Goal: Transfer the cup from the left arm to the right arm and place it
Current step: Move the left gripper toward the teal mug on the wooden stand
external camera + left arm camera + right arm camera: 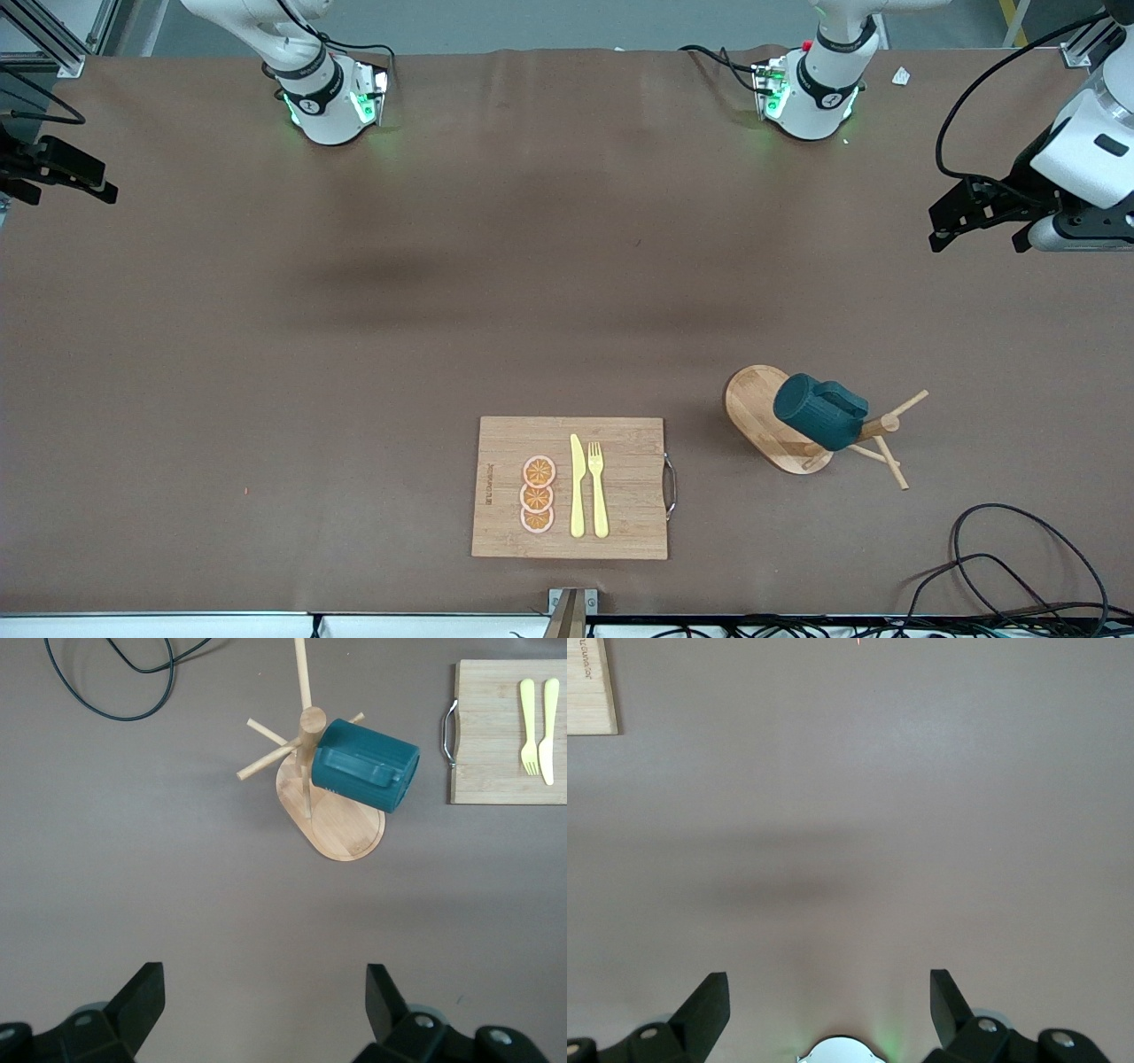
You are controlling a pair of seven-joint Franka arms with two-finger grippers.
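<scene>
Even, bright overhead light, soft broad shadows, all views sharp.

Cup (pixel 819 412): dark teal-green, plain. Peg rack (pixel 764 416): pale tan wood with light grain. Cutting board (pixel 629 487): light bamboo, fine lengthwise stripes, a small dark printed mark along one edge, silver metal handle (pixel 671 486). Knife (pixel 577 487) and fork (pixel 598 489): pale yellow. Three fruit slices (pixel 537 494): orange segments, pinkish-white rims. Table cover (pixel 354 354): matte brown. Cables (pixel 1019 567): black. Arm bases (pixel 332 97): white, green lights.
</scene>
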